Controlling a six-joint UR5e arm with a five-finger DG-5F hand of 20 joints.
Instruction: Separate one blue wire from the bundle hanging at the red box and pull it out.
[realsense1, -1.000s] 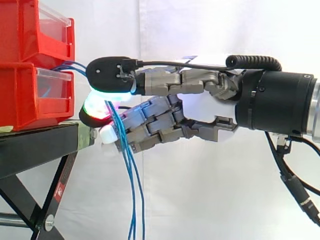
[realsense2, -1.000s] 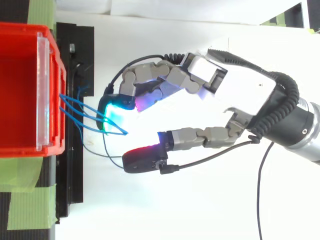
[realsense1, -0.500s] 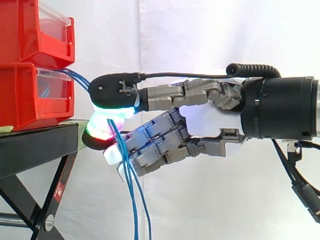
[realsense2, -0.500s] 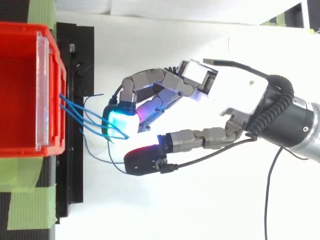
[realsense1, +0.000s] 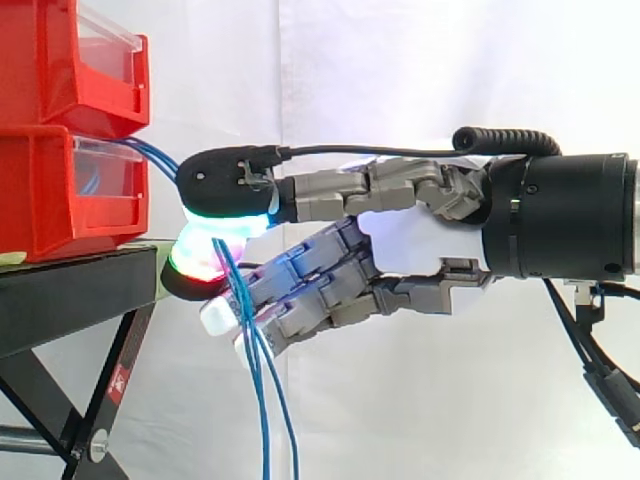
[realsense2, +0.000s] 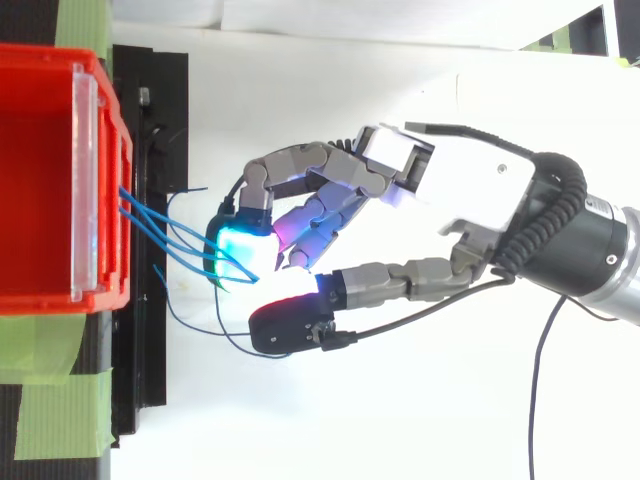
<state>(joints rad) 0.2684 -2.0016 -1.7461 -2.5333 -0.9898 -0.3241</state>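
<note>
The blue wires start at the left, at the front of the red box. From there they run to the right into the hand and then hang down below it. Compared with one second ago, we see them drawn a little longer and straighter from the box, because the hand now sits slightly farther from it and lower. At the glowing cyan pad the strands bend around the fingertip. The thumb has come closer to this pad than before, so the gap between them is smaller. The hand is therefore nearly closed, with fingers curled and the thumb over them, and the wires pass between. We judge that the hand is holding still and the pull is yet to begin. However, several strands seem to be caught together, so one single wire is not yet clearly separated.
</note>
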